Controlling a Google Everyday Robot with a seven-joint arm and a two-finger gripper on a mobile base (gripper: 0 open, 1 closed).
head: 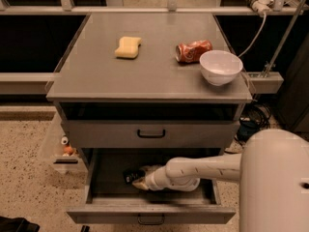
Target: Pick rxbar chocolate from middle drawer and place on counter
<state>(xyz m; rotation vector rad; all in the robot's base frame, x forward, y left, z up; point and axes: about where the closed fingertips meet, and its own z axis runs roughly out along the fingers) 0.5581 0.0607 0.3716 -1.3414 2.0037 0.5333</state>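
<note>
The middle drawer [149, 211] is pulled open at the bottom of the cabinet. The rxbar chocolate [131, 176], a small black bar, is held in my gripper just above the drawer floor at the left of centre. My white arm reaches into the drawer from the right. My gripper [140, 181] is right at the bar's right end and partly covers it. The grey counter [149, 71] is the cabinet's top, above the closed upper drawer [150, 133].
On the counter lie a yellow sponge [128, 47] at the back left, a crushed red can [193, 50] and a white bowl [220, 66] at the right edge. A clear bin [63, 151] stands on the floor left of the cabinet. Cables hang at the right.
</note>
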